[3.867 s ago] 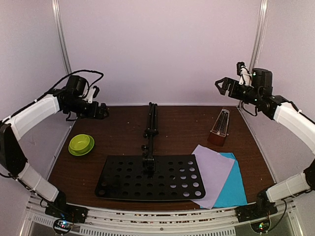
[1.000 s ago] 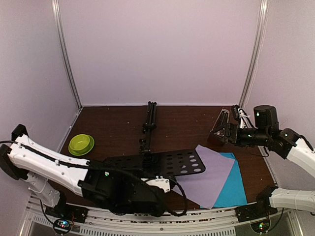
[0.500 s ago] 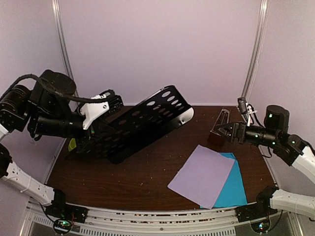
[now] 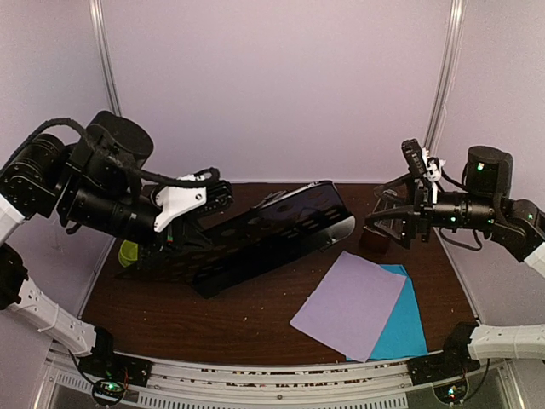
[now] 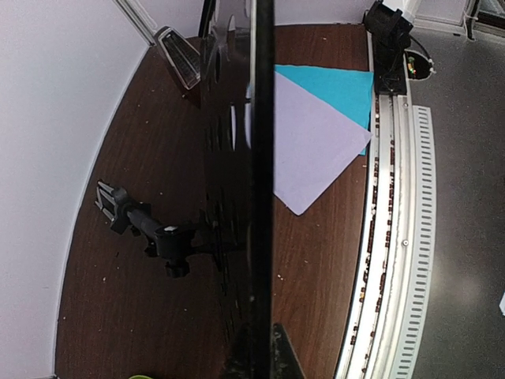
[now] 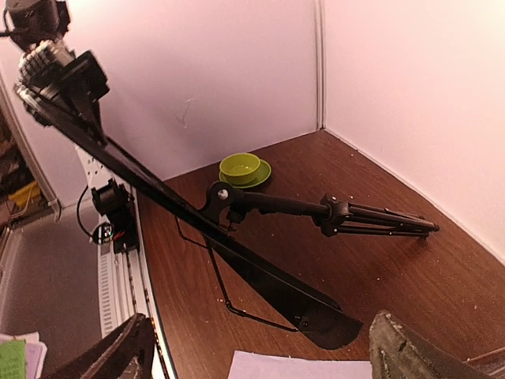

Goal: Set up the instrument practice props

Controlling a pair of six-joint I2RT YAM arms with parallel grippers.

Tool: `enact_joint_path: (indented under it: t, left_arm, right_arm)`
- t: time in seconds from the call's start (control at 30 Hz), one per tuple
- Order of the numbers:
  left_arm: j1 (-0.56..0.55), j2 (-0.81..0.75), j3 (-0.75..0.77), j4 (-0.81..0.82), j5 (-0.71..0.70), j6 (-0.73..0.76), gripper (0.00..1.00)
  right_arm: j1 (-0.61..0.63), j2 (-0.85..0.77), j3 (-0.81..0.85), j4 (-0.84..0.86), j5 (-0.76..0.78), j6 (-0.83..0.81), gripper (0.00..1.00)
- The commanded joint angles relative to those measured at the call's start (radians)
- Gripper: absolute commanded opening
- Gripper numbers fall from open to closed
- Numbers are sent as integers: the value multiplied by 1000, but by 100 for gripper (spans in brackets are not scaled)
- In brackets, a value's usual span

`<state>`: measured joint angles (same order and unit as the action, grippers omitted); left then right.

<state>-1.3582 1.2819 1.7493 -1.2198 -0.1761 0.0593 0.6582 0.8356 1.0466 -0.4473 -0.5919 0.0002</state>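
Now left claw [image 4: 213, 198] clamps music stand [image 4: 285, 223] desk; right claw [image 4: 385, 213] spread near metronome [image 4: 373, 239].

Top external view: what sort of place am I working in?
Probably a robot test cell: plain pale walls enclose a brown table, with an aluminium rail carrying the arm bases.

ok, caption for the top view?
Left end effector holds the music stand tilted; right end effector open beside the metronome.
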Motion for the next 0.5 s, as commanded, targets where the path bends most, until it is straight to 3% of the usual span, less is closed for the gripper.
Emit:
enact_joint_path:
  t: [0.0,0.27,0.47]
  left_arm:
    - [-8,-15,86,199,130,60,0]
    - [-9,35,122,171,182,97,0]
    - [-9,51,150,160,177,129,0]
  right_arm:
    - [92,17,71,-178,97,-223,94]
    - [196,118,163,-194,153,-317,85]
    - [276,205,203,-212,191,-378,70]
